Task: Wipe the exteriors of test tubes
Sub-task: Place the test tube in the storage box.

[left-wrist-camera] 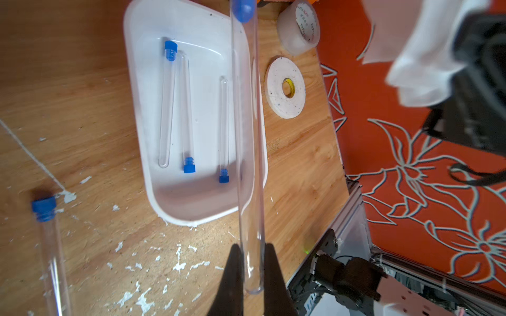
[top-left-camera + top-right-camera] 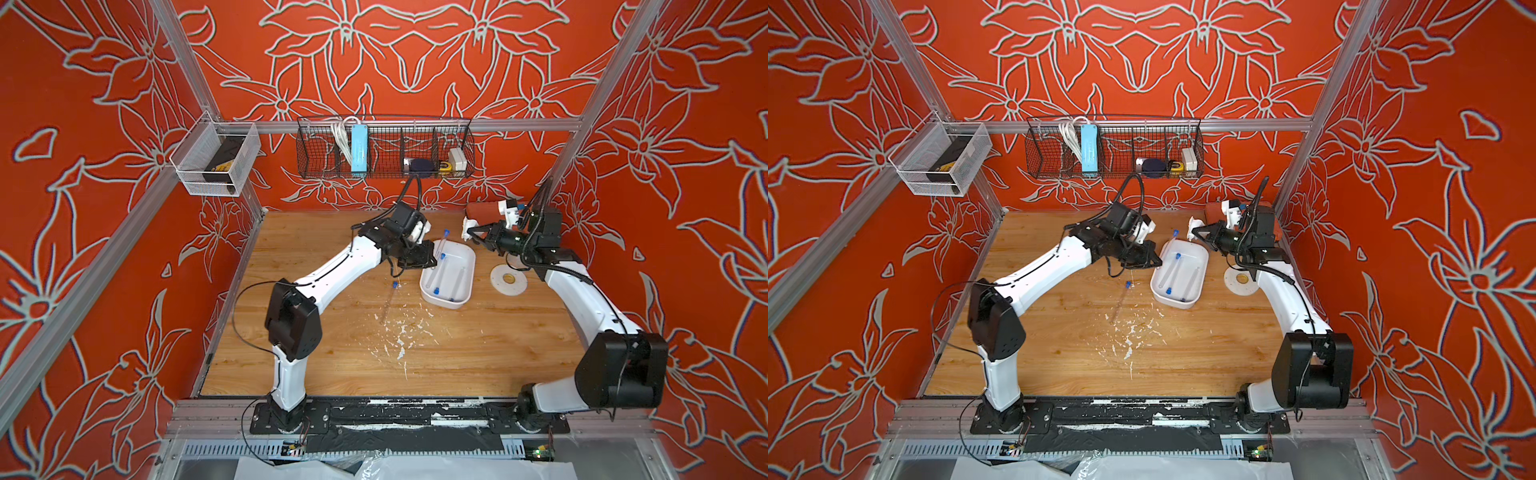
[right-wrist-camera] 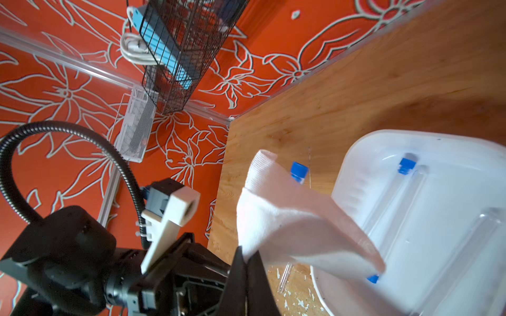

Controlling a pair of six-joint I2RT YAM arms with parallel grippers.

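Currently the left gripper (image 1: 253,269) is pinching the round bottom of one test tube (image 1: 246,136), its jaws pressed against the clear wall on both sides. The tube's long axis runs straight out from the jaws, blue cap (image 1: 242,11) leading. In both top views the cap end points toward the back wall, over the far left corner of the white tray (image 2: 428,293).

The right gripper (image 3: 247,264) is clamped on a fold of white cloth (image 3: 287,219). The cloth hangs just beside the capped end of the held tube. Contact between the two cannot be told.

Three more tubes (image 1: 167,109) lie flat in the tray, all along its long side. One has its cap at the far end, two have caps at the near end.

A fifth tube (image 2: 389,303) lies on the table (image 2: 332,365) left of the tray and apart from it. Its cap points toward the back wall and its round end toward the front edge, slightly slanted.

Edges and room:
- A flat tape roll (image 2: 508,280) lies between the tray and the right arm.
- A clear tape roll (image 1: 298,27) sits just behind the flat one.
- The front half of the table is open wood, scattered only with white flecks (image 2: 400,338).
- There is also open wood at the far left corner.
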